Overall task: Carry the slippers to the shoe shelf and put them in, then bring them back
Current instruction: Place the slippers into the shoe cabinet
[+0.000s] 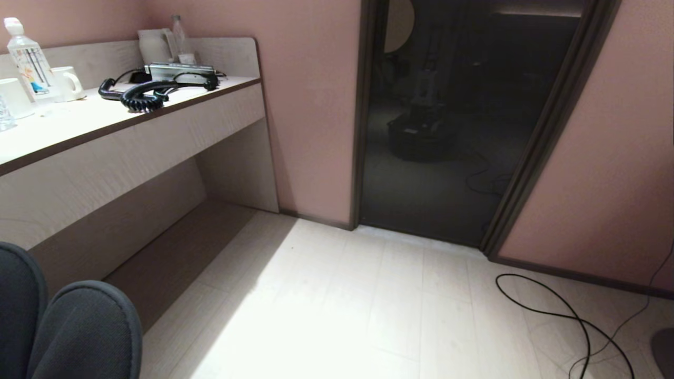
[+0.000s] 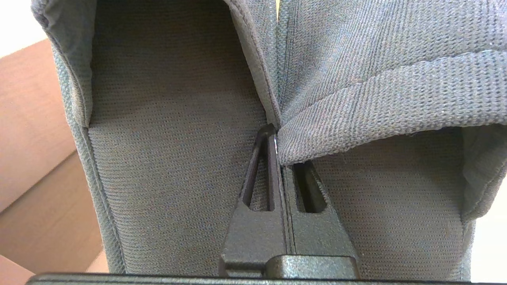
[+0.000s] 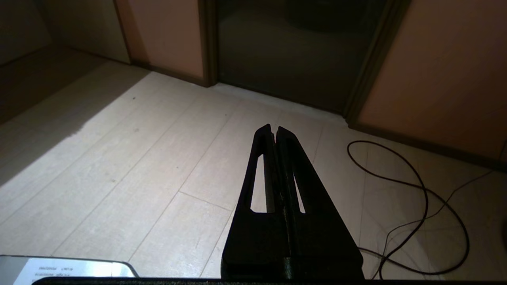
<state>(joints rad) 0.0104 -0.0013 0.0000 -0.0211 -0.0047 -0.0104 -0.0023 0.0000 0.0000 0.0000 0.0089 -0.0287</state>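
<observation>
Pair of soft, dark blue-grey, closed-toe fabric slippers [image 1: 63,326] at near left of head view, rounded toes pointing up, side by side and touching, cut off by the frame's edge. Left wrist view: left tool [image 2: 276,130] with its two black fingers [image 2: 259,170] pressed together, clamped on the inner edges of both slippers [image 2: 178,138] where the two meet; one finger lies inside the open heel of one slipper, the other under the ribbed cuff of its mate. Slippers are held off the floor; pale floor and brown panel show past them. Right tool [image 3: 274,130], seen only in the right wrist view, has black slotted fingers closed together on nothing, hanging over the pale wood-plank floor [image 3: 138,158]. Long pale wooden surface [image 1: 79,126] with a low back panel runs along the left wall, open space under it. On it: clear plastic water bottle with printed label [image 1: 27,58], white mugs [image 1: 66,83], coiled black cord [image 1: 142,97], flat grey device [image 1: 181,71], pale kettle or jug at the far end [image 1: 154,46]. Pink-brown wall [image 1: 316,105] behind. Dark doorway with dark brown frame [image 1: 458,121] far centre, interior dim. Thin black cable [image 1: 558,316] loops across the floor at right, near the wall's skirting. Shoe shelf in none of the views.
</observation>
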